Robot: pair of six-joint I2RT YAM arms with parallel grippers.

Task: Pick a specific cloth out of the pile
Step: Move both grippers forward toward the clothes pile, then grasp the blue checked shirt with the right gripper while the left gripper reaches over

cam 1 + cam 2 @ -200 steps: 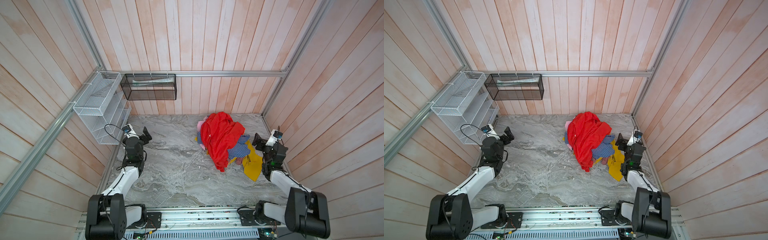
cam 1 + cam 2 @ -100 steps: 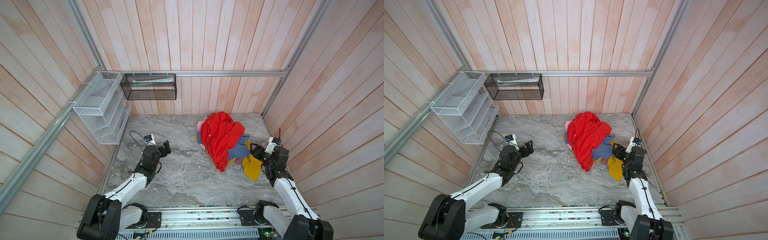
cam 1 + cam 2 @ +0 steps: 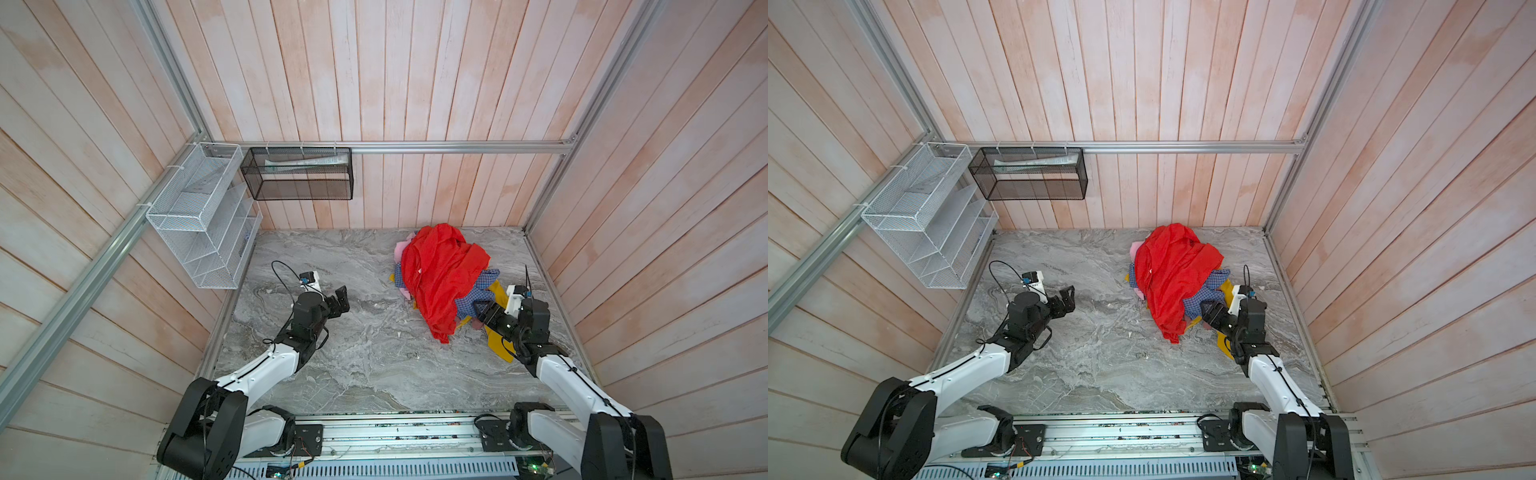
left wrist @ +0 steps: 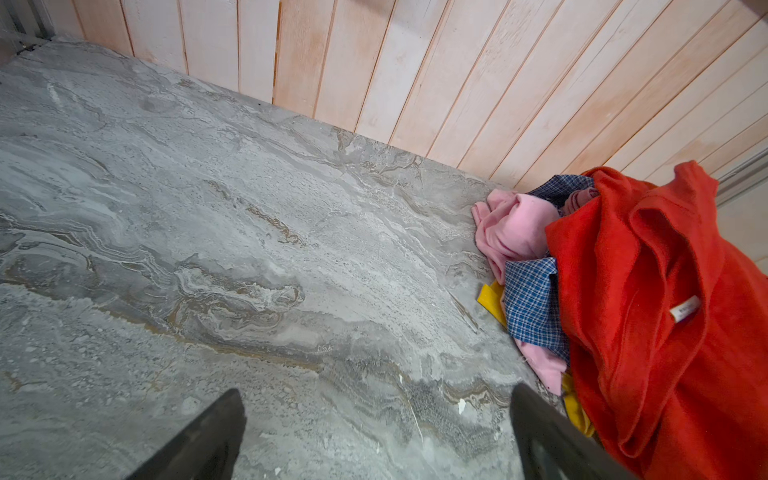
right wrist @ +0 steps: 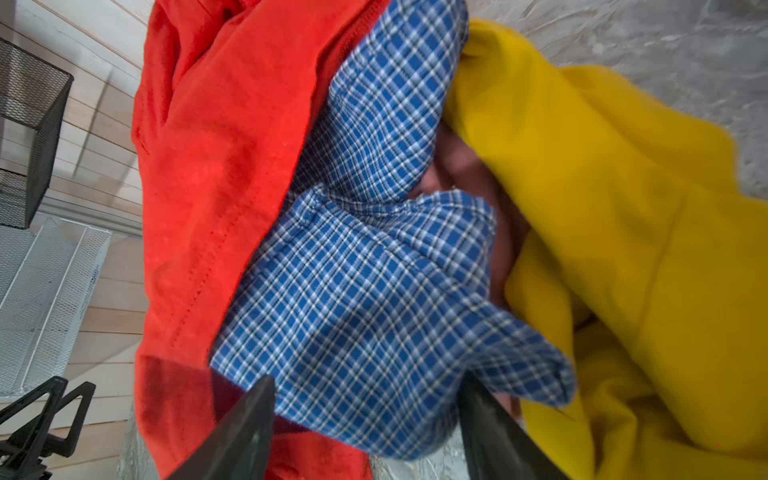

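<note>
Right fingers half-open around the cloth, perhaps touching.

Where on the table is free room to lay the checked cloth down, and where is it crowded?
Bare table lies between the left end effector and the pile, also in front of the pile. Crowded at the right: pile, checked cloth and right end effector.
</note>
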